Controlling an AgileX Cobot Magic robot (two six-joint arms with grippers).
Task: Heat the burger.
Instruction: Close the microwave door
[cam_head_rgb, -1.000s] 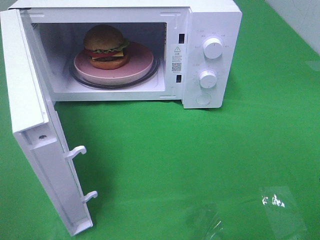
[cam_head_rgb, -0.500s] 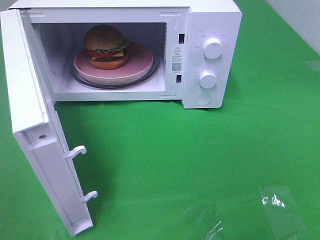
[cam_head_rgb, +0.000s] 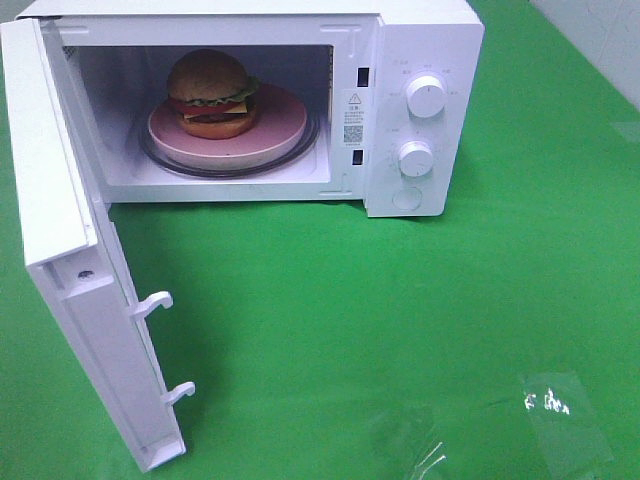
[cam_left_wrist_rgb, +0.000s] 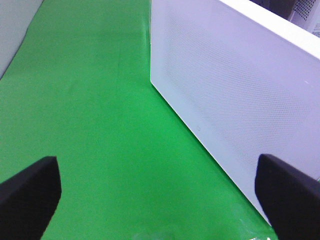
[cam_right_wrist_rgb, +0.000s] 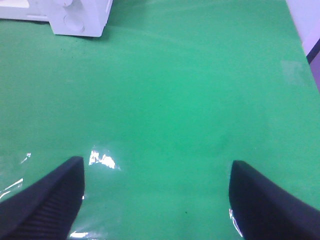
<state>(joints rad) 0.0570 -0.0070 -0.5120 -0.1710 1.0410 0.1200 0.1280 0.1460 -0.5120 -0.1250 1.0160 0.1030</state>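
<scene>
The burger (cam_head_rgb: 210, 95) with brown bun, lettuce, tomato and cheese sits on a pink plate (cam_head_rgb: 275, 125) on the glass turntable inside the white microwave (cam_head_rgb: 420, 60). The microwave door (cam_head_rgb: 70, 290) stands wide open, swung toward the front left. Neither gripper shows in the exterior high view. My left gripper (cam_left_wrist_rgb: 160, 195) is open and empty beside the outer face of the door (cam_left_wrist_rgb: 235, 95). My right gripper (cam_right_wrist_rgb: 157, 200) is open and empty over the green cloth, well away from the microwave (cam_right_wrist_rgb: 75, 17).
Green cloth (cam_head_rgb: 400, 300) covers the table. Two white knobs (cam_head_rgb: 427, 97) and a round button sit on the microwave's right panel. Two door latch hooks (cam_head_rgb: 152, 302) stick out from the door's edge. Clear tape patches (cam_head_rgb: 555, 400) shine at the front right.
</scene>
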